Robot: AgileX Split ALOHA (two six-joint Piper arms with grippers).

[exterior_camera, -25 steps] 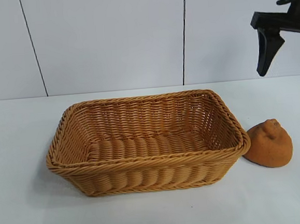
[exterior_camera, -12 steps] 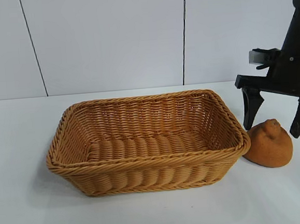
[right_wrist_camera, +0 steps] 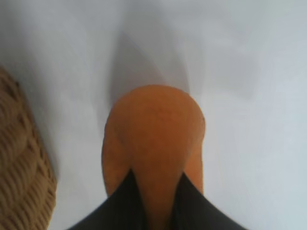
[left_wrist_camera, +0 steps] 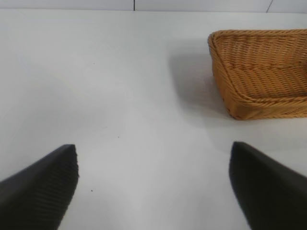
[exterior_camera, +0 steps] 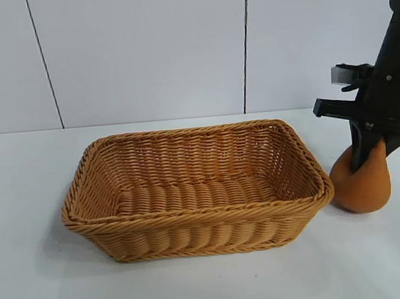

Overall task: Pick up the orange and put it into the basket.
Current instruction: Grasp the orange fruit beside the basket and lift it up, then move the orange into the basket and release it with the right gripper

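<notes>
The orange (exterior_camera: 361, 185) sits on the white desk (exterior_camera: 210, 280), just beside the right-hand end of the basket (exterior_camera: 197, 243), outside it and close to its braided rim. Its top is drawn up into a narrow neck, and the right tool (exterior_camera: 370, 151) points straight down over it with its dark fingers (exterior_camera: 356, 152) clenched on that neck; the rounded lower part of the orange bulges out below them. From the right wrist camera the orange (right_wrist_camera: 153, 139) fills the middle of the view, its upper part pinched between the two black fingertips (right_wrist_camera: 125, 201), with a corner of the basket (right_wrist_camera: 21, 177) to one side on the desk.

The basket is rectangular and woven, and lies near the middle of the desk with its opening upward.

The left tool (left_wrist_camera: 153, 187) hangs over bare desk well apart from the orange, its fingers spread wide and released, one end of the basket (left_wrist_camera: 261, 72) ahead of it.
</notes>
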